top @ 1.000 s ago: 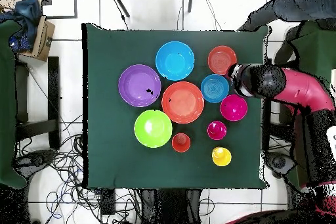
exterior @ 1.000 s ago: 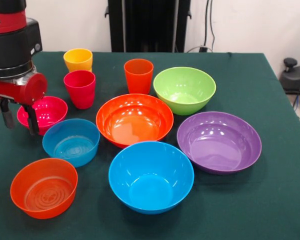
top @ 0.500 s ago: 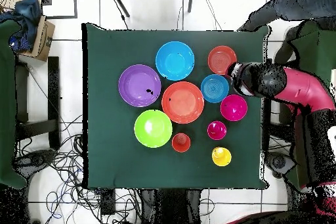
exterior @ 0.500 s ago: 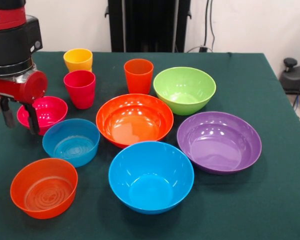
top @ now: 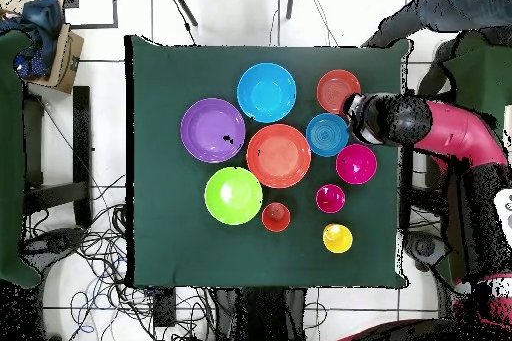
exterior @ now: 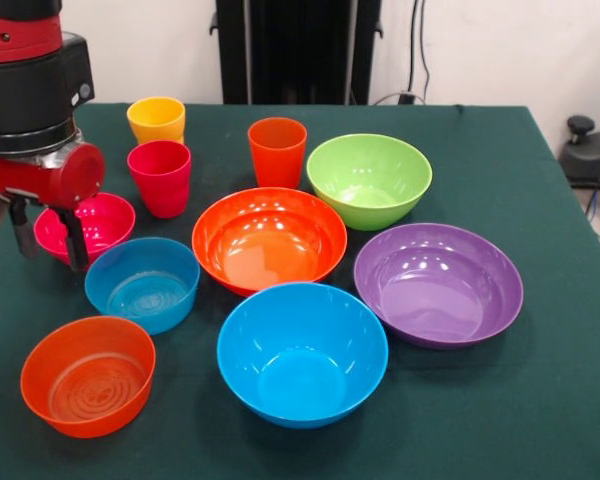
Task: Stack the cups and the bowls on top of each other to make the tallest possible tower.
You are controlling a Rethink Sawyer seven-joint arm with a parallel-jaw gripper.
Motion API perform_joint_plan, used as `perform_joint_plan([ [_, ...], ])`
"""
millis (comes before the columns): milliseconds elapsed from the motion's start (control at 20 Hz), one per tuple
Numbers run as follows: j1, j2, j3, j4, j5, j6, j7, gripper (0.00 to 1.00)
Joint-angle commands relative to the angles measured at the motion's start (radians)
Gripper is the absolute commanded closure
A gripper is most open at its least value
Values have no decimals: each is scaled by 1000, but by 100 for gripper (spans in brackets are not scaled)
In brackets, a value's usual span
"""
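My gripper (exterior: 50, 243) hangs open and empty at the table's left side, with its fingers (exterior: 77, 245) in front of the small magenta bowl (exterior: 98, 218). Just beside it stands the translucent blue bowl (exterior: 142, 283), with the translucent orange bowl (exterior: 88, 375) nearer the front. The yellow cup (exterior: 156, 118), red-pink cup (exterior: 161, 175) and orange cup (exterior: 277, 150) stand upright at the back. The large orange (exterior: 269, 238), lime green (exterior: 370, 178), purple (exterior: 438, 282) and blue (exterior: 302, 352) bowls sit apart, all mouth-up. No tower shows. From overhead the gripper (top: 355, 122) sits between the three small bowls.
The dark green cloth of the table (exterior: 540, 400) is bare at the right and along the front edge. A black stand (exterior: 298, 50) rises behind the table. Cables and a box (top: 60, 57) lie on the floor beyond the cloth.
The gripper has shifted slightly inward over the table, toward the magenta and translucent blue bowls, and stays open. No cup or bowl has moved.
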Motion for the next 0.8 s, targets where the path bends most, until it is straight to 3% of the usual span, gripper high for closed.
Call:
perform_joint_plan([
  [50,10,47,37,70,25,-70,-28,0],
  [800,-47,43,101,132,51,-124,-89,0],
])
